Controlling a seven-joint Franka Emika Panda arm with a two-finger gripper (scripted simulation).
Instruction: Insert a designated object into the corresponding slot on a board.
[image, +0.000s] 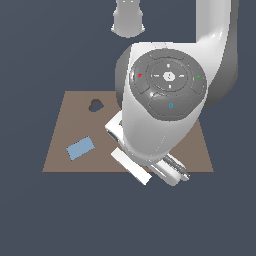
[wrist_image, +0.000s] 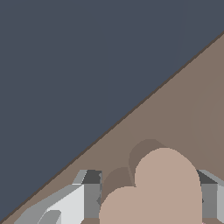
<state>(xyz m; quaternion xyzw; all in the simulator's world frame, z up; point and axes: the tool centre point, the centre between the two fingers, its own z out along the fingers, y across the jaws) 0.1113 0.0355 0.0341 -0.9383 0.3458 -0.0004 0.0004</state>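
Clearly, the hand grips a smooth tan heart-shaped piece over the matte brown board.

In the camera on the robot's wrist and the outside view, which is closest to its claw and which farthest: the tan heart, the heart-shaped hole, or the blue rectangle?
1. Tan heart: between the gripper fingers, per the wrist view.
2 and 3. Heart-shaped hole, far side of the board, and blue rectangle, near its front edge: both towards the exterior view's left, the rectangle closer to the claw, the hole farthest.

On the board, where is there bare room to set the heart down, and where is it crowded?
Bare brown board lies between the slot and the blue piece, and along the exterior view's left edge. The arm hides the middle and right. The gripper flanks the heart.
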